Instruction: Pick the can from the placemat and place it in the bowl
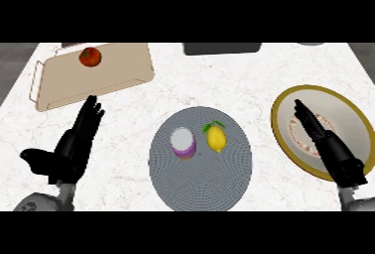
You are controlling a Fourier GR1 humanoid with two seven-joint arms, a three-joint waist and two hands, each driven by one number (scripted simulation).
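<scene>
The can is standing on the grey placemat, just left of a lemon; the right hand is hanging straight-fingered over the bowl, holding nothing; the left hand is resting open and empty at the surface's left.

Counter: white marble top, grey-veined. Dark slab: at counter's far edge. Grey floor: beyond counter's sides.

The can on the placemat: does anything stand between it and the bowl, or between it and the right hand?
Yes. The lemon lies on the placemat beside the can, on its side toward the bowl. The open right hand shows over the bowl, so the lemon is in its way too.
</scene>
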